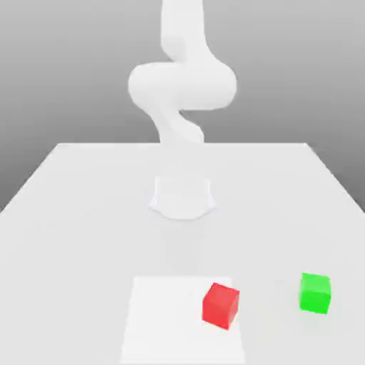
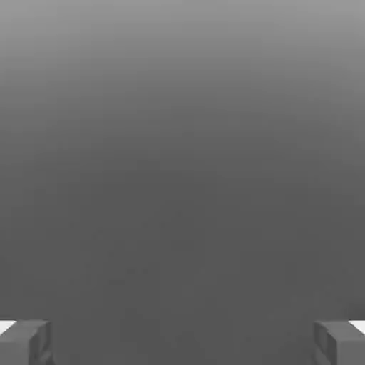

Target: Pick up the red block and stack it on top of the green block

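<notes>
The red block (image 1: 221, 305) sits on the table near the front, slightly turned, resting on the right part of a lighter white square patch (image 1: 167, 321). To the exterior view's right of it, a short gap away, stands the green block (image 1: 314, 292). In the hand view my gripper (image 2: 182, 343) is open. Its two grey fingertips (image 2: 26, 342) are spread wide with nothing between them, against plain grey background. Neither block is near the fingers.
The white arm (image 1: 182, 85) rises from its round base (image 1: 182, 197) at the middle of the pale table (image 1: 64, 214) and bends upward out of the picture. The table's far edge runs behind the base.
</notes>
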